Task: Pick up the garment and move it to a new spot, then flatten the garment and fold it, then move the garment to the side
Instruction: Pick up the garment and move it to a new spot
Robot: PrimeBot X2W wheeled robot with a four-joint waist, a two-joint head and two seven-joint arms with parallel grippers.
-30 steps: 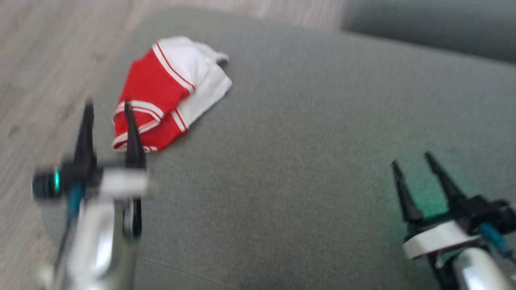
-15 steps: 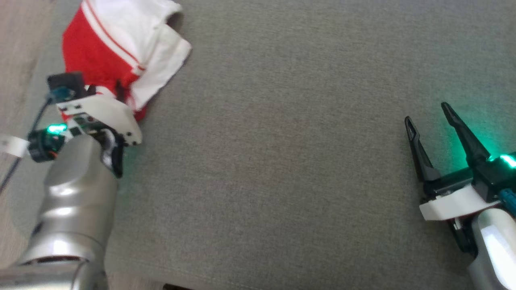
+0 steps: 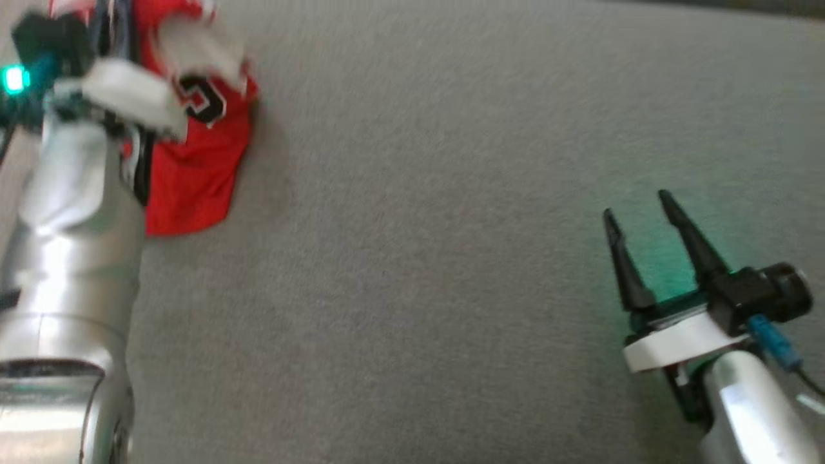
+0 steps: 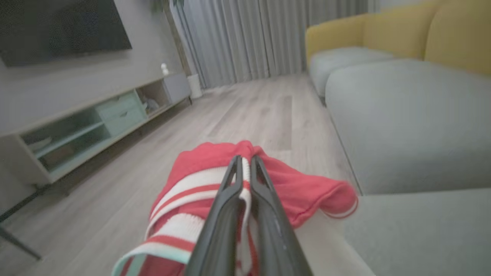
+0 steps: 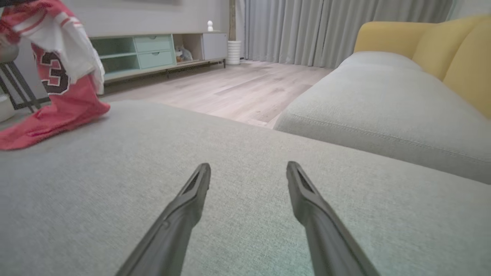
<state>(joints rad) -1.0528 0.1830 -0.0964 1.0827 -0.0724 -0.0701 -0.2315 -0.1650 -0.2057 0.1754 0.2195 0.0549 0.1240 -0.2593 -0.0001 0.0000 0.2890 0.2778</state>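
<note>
The garment [image 3: 193, 174] is a red jersey with white striped trim and a black number. It hangs from my left gripper [image 4: 245, 163], which is shut on its white-and-red band; the lower hem still rests on the grey cushion [image 3: 419, 258]. In the right wrist view the garment [image 5: 57, 96] hangs at the far left, lifted, with its bottom on the cushion. My right gripper [image 3: 638, 209] hovers open over the cushion at the lower right, far from the garment, nothing between its fingers [image 5: 191, 199].
A second grey sofa cushion [image 5: 383, 111] with yellow backrests [image 5: 452, 50] lies beyond a gap. Wooden floor [image 4: 249, 111] borders the cushion's left edge. A low TV cabinet [image 5: 153, 50] and curtains [image 5: 326, 27] stand across the room.
My left gripper has closed on the garment and raised it, unfolding it so the number shows. The head camera has shifted. The right gripper stays open in about the same place.
</note>
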